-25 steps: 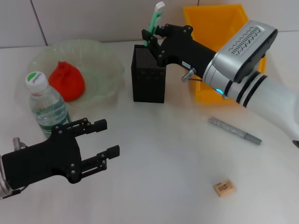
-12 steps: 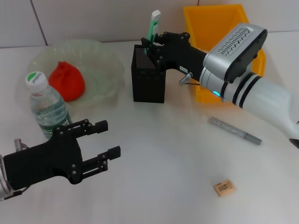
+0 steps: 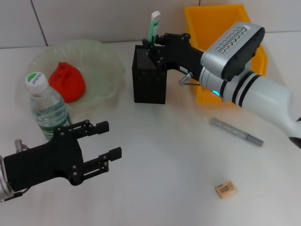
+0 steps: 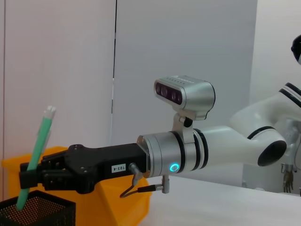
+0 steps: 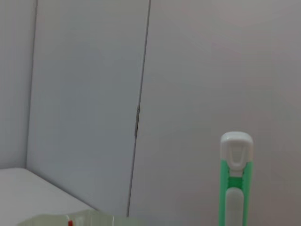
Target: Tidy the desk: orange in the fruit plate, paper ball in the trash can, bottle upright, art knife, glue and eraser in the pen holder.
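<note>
Overhead, a white desk [image 3: 164,155] is meeting a pale wall. Far centre, the right gripper [image 3: 151,44] is clamping the art knife [image 3: 153,28] above the pen holder [image 3: 149,82]; the left gripper [image 3: 109,140] is hovering near-left, fingers apart, beside the bottle [image 3: 47,106].

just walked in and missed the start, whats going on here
The robot is tidying a desk. Its right pincer holds a green-and-white stick upright in the mouth of the black pen holder. The left pincer hangs open near the upright bottle. The orange sits in the fruit plate. The eraser and a grey pen-like tool lie on the desk.
</note>
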`<state>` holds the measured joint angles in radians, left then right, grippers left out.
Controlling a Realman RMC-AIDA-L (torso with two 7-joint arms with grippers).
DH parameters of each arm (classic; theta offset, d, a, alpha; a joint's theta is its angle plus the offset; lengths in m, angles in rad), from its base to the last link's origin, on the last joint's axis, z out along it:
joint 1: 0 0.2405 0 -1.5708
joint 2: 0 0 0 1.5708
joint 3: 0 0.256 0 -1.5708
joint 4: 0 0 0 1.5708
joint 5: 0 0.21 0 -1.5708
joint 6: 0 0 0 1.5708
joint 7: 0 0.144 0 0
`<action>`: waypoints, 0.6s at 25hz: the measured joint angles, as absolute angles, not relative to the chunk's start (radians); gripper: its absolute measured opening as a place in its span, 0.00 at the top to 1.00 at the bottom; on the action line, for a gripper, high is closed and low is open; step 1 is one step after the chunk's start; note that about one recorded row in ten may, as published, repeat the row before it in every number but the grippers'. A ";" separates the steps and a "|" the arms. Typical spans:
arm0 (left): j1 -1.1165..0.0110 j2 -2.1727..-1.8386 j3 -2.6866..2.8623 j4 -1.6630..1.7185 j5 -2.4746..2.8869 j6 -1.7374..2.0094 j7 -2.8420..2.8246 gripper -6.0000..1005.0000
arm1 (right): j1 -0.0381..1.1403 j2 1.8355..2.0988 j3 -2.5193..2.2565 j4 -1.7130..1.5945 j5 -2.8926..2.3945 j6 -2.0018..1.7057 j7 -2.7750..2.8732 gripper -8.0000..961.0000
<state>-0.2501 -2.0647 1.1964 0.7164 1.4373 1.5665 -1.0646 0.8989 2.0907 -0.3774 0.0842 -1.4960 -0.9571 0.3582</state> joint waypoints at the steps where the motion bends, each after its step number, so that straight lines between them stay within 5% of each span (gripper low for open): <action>1: -0.250 -2.065 1.196 0.716 1.437 1.567 -1.065 0.37 | 0.899 2.091 -0.377 0.084 -1.496 -0.957 0.358 0.80; 5: -0.250 -2.065 1.196 0.716 1.437 1.568 -1.065 0.37 | 0.903 2.091 -0.378 0.097 -1.496 -0.957 0.359 0.80; 15: -0.250 -2.065 1.196 0.716 1.437 1.564 -1.065 0.36 | 0.858 2.086 -0.371 0.082 -1.496 -1.121 0.417 0.51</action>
